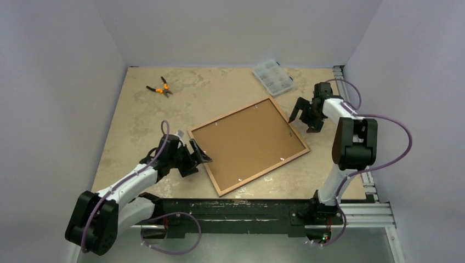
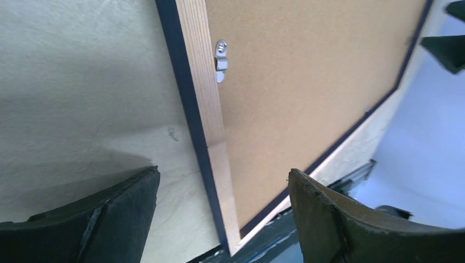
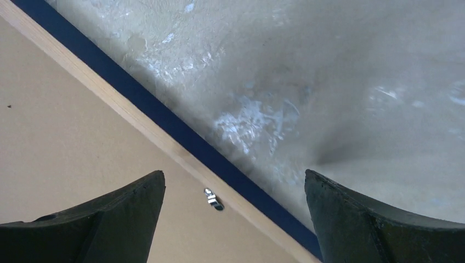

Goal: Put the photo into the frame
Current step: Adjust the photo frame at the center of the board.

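Note:
The frame point(image 1: 229, 115) lies with its light wood face up on the table, and a brown backing board point(image 1: 247, 145) fills it. The photo is hidden. My left gripper point(image 1: 196, 156) is open at the middle of the frame's left side. In the left wrist view, the wood rail point(image 2: 200, 82) with its dark blue edge runs between the left gripper's point(image 2: 224, 172) spread fingers, near a metal clip point(image 2: 221, 60). My right gripper point(image 1: 305, 119) is open at the middle of the frame's right side. In the right wrist view, the rail point(image 3: 126, 109) and a small clip point(image 3: 214, 200) sit between the right gripper's point(image 3: 234, 172) fingers.
Orange-handled pliers point(image 1: 159, 87) lie at the far left of the table. A clear plastic compartment box point(image 1: 272, 76) sits at the far edge, right of centre. The black mounting rail point(image 1: 236, 211) runs along the near edge, close to the frame's nearest corner.

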Robot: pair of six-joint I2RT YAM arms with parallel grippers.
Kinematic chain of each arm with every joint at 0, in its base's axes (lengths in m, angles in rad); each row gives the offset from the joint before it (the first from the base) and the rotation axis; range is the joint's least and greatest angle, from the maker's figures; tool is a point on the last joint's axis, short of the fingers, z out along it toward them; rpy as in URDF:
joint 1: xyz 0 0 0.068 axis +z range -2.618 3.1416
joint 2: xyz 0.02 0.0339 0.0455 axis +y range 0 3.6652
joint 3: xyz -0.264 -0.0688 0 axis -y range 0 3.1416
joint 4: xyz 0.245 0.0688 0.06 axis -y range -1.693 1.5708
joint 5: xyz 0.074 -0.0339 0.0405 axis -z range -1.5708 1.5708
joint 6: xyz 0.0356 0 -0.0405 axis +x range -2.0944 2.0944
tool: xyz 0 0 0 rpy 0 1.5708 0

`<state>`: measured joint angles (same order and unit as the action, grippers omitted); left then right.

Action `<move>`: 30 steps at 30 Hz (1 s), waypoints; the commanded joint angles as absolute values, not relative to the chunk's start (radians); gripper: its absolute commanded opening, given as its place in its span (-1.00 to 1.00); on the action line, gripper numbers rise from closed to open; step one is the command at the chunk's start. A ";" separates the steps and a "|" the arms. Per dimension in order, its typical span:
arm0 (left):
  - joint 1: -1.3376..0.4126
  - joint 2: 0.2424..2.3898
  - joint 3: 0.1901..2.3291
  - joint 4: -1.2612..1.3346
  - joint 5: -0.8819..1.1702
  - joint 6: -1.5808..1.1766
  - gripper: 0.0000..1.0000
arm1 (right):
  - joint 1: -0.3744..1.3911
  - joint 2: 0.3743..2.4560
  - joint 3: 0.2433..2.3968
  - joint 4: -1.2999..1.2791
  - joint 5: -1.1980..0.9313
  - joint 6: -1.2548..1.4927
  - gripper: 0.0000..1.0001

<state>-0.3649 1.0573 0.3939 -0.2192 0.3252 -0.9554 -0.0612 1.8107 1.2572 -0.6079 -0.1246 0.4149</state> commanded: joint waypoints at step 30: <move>-0.377 1.121 0.543 -0.481 0.122 -0.944 0.68 | -0.018 1.230 0.675 -0.620 -0.384 0.463 0.87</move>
<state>-0.3641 1.1553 0.5198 -0.3721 0.1879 -0.9657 -0.0326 1.2797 0.6384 -0.5171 -0.4061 0.4442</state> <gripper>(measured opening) 0.843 0.933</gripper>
